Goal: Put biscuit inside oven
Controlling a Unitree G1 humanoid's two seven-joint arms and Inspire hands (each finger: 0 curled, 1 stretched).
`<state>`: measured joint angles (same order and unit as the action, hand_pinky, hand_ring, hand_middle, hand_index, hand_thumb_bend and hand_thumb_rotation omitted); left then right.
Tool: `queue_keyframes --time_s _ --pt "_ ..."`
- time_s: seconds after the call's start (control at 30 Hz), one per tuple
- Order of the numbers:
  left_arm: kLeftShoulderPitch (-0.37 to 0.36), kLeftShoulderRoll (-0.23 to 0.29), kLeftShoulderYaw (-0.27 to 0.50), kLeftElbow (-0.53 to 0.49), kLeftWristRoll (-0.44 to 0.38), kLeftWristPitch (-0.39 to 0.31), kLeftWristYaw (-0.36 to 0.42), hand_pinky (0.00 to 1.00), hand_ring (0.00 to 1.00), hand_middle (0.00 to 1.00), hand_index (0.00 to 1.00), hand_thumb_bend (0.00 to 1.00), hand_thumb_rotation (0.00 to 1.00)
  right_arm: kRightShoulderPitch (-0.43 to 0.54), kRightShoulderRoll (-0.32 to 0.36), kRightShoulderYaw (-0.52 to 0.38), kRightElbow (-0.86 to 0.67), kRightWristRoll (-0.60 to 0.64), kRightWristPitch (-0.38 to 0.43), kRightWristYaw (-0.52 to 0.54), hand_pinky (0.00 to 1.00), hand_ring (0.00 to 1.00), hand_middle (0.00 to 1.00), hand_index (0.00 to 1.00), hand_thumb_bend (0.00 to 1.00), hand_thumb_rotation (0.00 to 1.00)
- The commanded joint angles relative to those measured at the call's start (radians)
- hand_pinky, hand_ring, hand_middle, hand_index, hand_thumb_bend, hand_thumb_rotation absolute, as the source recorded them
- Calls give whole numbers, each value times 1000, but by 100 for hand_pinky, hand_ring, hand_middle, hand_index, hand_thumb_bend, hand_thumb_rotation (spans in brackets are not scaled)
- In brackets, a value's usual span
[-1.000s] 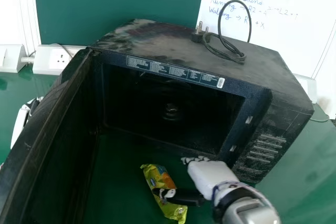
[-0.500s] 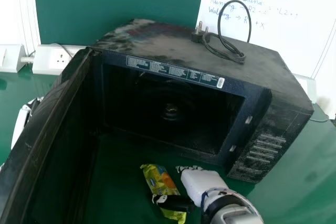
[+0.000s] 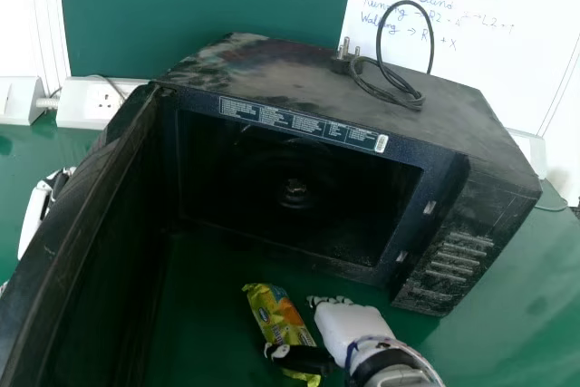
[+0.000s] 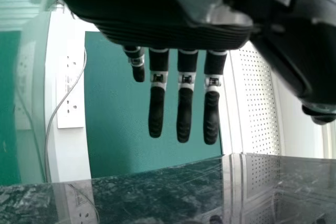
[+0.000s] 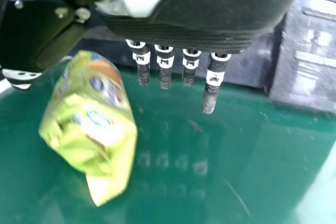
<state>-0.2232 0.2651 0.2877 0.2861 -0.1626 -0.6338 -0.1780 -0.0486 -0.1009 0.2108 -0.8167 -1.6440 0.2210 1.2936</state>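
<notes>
Biscuit [image 3: 275,313], one packet, yellow-green with orange and blue print, crumpled at one end: lies on the green worktop [image 3: 494,319], outside the oven [image 3: 444,124], in front of its opening and between the open door and the right hand [image 3: 352,325]. Right hand: open, fingers straight, palm side toward the packet, thumb extended across the lower part of the packet in the head view; whether it touches the wrapper cannot be told. Oven, black, dusty on top: door [image 3: 111,224] swung wide on the robot's left, dark cavity with a small round fitting [image 3: 294,192] at its floor, printed label [image 3: 299,124] along the upper edge of the opening, column of buttons [image 3: 458,256] on the right of the front. On the oven's top: one black cord [image 3: 396,83], looped, with its plug [image 3: 342,61]. Left hand [image 3: 33,217]: beyond the door, at the head view's left side; open, fingers straight, above the worktop in the left wrist view. Behind: a green board [image 3: 204,6], a whiteboard [image 3: 507,33] with handwriting, a white socket box [image 3: 86,106] beside the oven's far left corner.
</notes>
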Motion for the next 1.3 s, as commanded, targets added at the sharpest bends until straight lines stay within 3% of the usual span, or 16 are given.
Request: queue_keyframes --time_s 0.0,0.47,0.93,1.27 --pt "12 -4 -6 -12 1 2 3 50 54 57 49 51 7 13 19 -14 -9 -9 -12 10 79 96 100 98 100 61" --pt "12 -6 -7 -13 -11 -2 -5 49 53 57 49 51 7 27 68 -48 11 -41 -57 12 79 93 99 97 93 59" --pt "19 -6 -8 -22 -5 -10 -4 50 54 57 49 51 7 10 126 -12 70 -133 -92 3 83 93 98 96 91 58" --pt "24 -5 -8 -35 10 -1 7 51 54 58 49 51 7 17 161 12 152 -165 -73 -81 77 87 96 94 93 58"
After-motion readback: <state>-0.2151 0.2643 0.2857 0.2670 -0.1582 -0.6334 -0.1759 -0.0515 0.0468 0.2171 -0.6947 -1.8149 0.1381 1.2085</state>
